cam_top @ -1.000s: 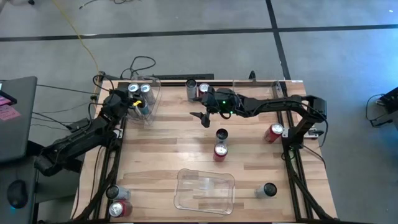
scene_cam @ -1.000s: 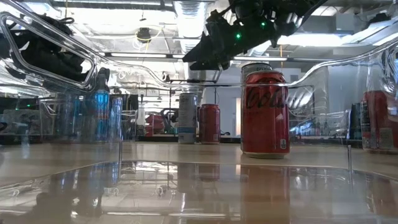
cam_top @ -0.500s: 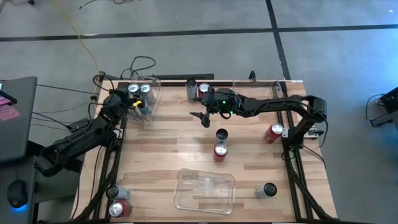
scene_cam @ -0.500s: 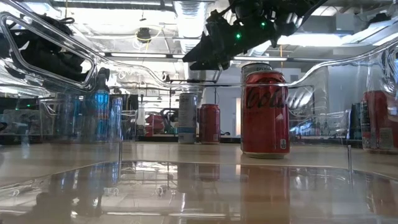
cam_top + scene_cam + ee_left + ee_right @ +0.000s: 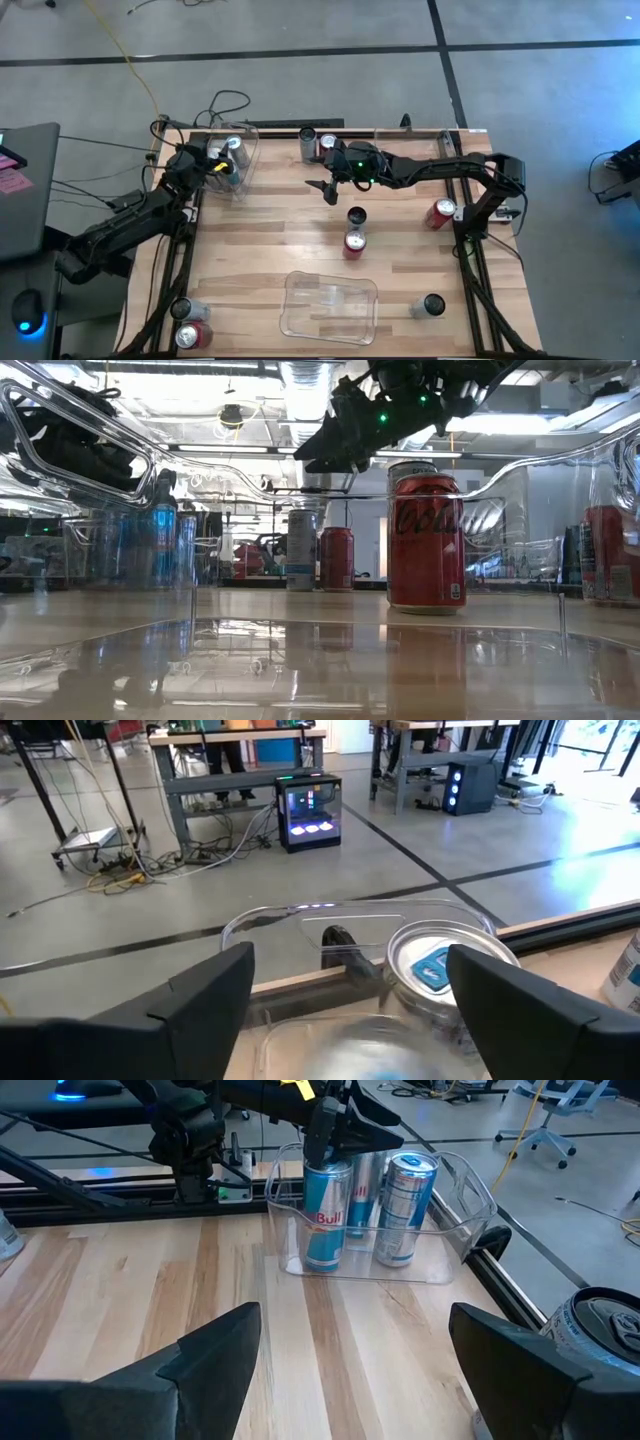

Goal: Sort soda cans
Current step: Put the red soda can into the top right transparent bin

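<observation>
Left tool (image 5: pixel 330 1125) spread over the silver-blue cans (image 5: pixel 327 1215) in the clear bin (image 5: pixel 240 165) at the tabletop's (image 5: pixel 270 240) far left corner, gripping nothing. Right tool (image 5: pixel 322 188) open, empty, mid-tabletop near a red can (image 5: pixel 354 243) and a dark can (image 5: pixel 356 216). Cans likely rigid, smooth, slippery, dentable: take mid-body, squarely.

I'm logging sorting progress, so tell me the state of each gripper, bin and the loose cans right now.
left gripper: open, over a can in the far bin
right gripper: open, empty, above the table
far clear bin: holds upright silver-blue cans
near clear bin: empty
red can: upright, unsorted mid-table
</observation>
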Controlling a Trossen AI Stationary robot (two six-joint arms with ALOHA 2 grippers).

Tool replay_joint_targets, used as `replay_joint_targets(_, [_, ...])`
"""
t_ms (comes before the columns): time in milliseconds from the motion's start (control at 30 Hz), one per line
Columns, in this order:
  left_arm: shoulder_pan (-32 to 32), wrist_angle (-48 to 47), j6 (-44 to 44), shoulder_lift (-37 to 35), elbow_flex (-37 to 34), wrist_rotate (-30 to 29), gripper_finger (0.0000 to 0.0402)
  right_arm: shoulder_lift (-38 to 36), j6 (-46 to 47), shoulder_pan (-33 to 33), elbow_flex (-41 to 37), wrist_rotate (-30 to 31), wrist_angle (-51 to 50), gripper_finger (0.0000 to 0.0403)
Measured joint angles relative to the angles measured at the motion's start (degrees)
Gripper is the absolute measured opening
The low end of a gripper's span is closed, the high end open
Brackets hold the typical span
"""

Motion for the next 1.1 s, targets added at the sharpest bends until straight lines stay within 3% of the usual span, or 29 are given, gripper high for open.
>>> replay_joint_targets(367, [0.0,0.67,1.9,0.0,0.01,-0.37,0.0332,0.0,-0.02,-0.01,0.0,0.0,-0.04,0.0342])
replay_joint_targets(800, [0.0,-8.28,4.44,-1.79,7.05,-0.44,0.0332,-1.27,3.15,-0.01,-0.02,1.93,0.86,0.0342])
replay_joint_targets(1100, [-0.53,-16.38,2.49,-7.29,10.94,10.33,0.0332,-6.44,6.75,-0.73,-0.04,7.77,-4.1,0.0342])
